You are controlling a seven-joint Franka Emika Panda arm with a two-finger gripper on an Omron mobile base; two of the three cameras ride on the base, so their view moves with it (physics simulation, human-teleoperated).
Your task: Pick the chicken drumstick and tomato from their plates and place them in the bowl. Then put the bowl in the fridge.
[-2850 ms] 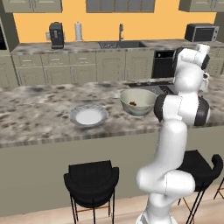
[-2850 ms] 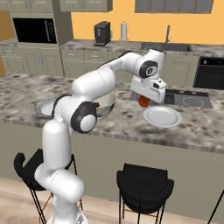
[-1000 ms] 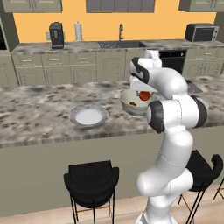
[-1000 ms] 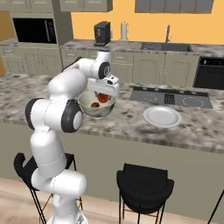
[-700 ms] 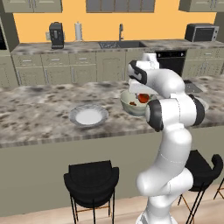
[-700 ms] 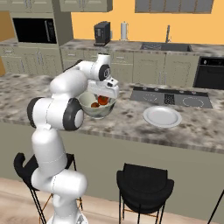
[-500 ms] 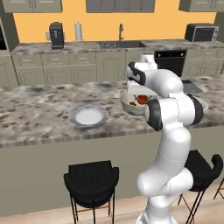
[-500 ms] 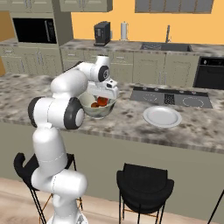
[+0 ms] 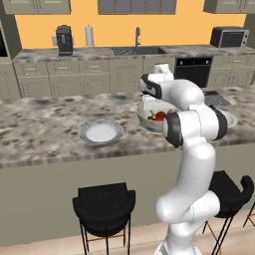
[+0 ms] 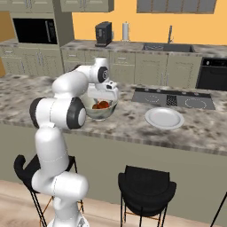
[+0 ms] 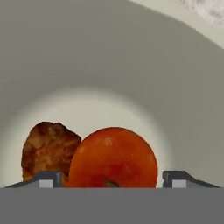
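The tomato (image 11: 113, 157) lies on the bottom of the pale grey-green bowl (image 11: 109, 57), touching the brown chicken drumstick (image 11: 48, 148) on its left. My gripper (image 11: 112, 178) reaches down into the bowl (image 9: 147, 119) and stands open, one fingertip on each side of the tomato with a thin gap to it. From the right base the tomato (image 10: 104, 105) shows red inside the bowl (image 10: 100, 113) under the hand. Two bare plates sit on the island: one (image 9: 101, 132) left of the bowl, one (image 10: 164, 118) to its right. The fridge is out of view.
The bowl stands on a speckled stone island (image 9: 45, 129) beside a black cooktop (image 10: 173, 98). Bar stools (image 9: 104, 204) stand below the island's near edge. The back counter carries a sink, a coffee machine (image 9: 63, 40) and a microwave (image 9: 229, 37).
The hand carried the tomato from the right plate over to the bowl, then sank into it. The tomato now rests on the bowl's bottom with the fingers parted from it.
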